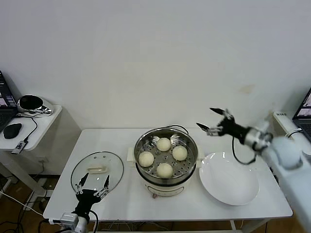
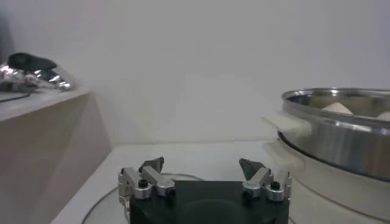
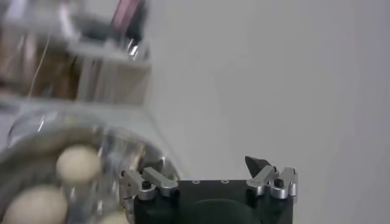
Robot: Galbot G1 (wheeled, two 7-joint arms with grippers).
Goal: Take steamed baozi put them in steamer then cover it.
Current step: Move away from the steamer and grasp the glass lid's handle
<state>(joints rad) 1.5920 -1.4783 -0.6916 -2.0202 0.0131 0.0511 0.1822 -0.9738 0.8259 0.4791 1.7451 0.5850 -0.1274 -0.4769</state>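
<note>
You have all four buns (image 1: 164, 157) sitting in the steamer (image 1: 166, 160), just below and to the left of your right gripper (image 1: 213, 120), which hangs spread wide, holding nothing. Your left gripper (image 1: 92, 186), fingers apart and empty, hovers at the near edge of the lid (image 1: 97, 171) on the table (image 1: 194, 206).

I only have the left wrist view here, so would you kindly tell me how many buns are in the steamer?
Observer: Four baozi sit in the steamer, on its perforated floor.
Operator: Thank you. Where is the cover?
Observer: The cover lies flat on the table, on the steamer's left, just ahead of the open left hand.
Operator: And the other arm?
Observer: The right hand is open and empty, raised behind the white plate, to the right of the steamer.
</note>
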